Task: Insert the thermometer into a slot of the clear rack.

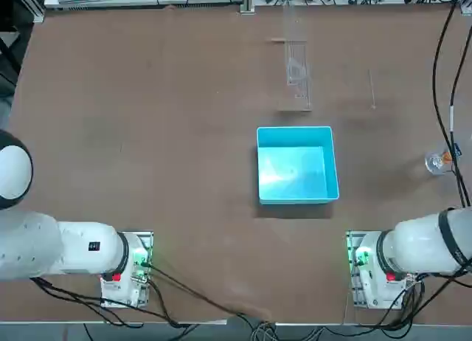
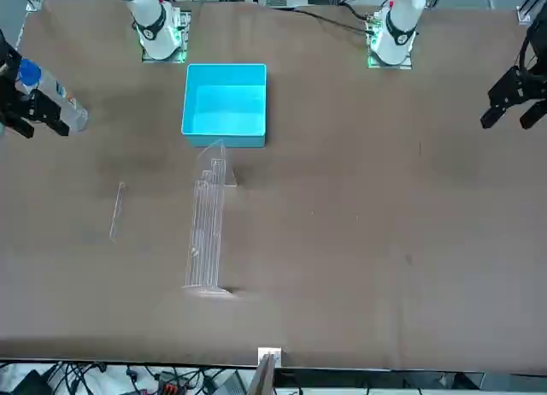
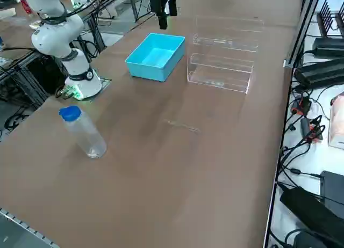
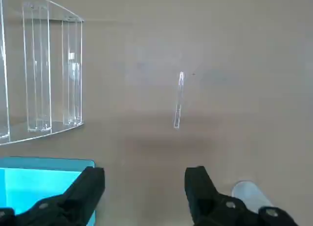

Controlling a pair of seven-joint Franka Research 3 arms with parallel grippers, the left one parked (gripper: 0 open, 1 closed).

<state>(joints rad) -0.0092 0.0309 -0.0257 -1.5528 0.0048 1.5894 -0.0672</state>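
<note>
Reaching for the thermometer

My right gripper (image 4: 145,179) is wide open and empty; the thermometer (image 4: 178,100) lies flat ahead, long axis pointing away, right of the rack (image 4: 41,74).

Even overhead light, soft shadows; wrist view slightly hazy, perhaps defocused.

Right gripper (image 4: 145,179) is held raised above the table near its right edge, pointed down at the surface. Fingers (image 4: 85,189) are spread apart, nothing gripped. Right arm base (image 1: 372,271) is mounted at the near edge.
</note>
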